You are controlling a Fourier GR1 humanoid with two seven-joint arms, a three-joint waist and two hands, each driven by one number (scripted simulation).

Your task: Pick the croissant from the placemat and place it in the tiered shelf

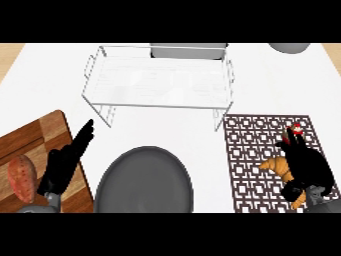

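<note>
Both hands were ours: the right hand (pixel 304 161) curled over the croissant (pixel 278 165) on the placemat (pixel 254 150), the left hand (pixel 64 162) rested straight-fingered, and lifting toward the tiered shelf (pixel 158 80) seemed next.

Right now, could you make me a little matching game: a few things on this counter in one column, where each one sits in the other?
Things:
1. croissant
2. sweet potato
3. tiered shelf
4. dark grey plate

Places:
A. on the wooden board at the left
B. near edge, between the two hands
C. on the patterned placemat, under the right hand
D. far middle of the counter

Pairs: 1-C, 2-A, 3-D, 4-B
</note>
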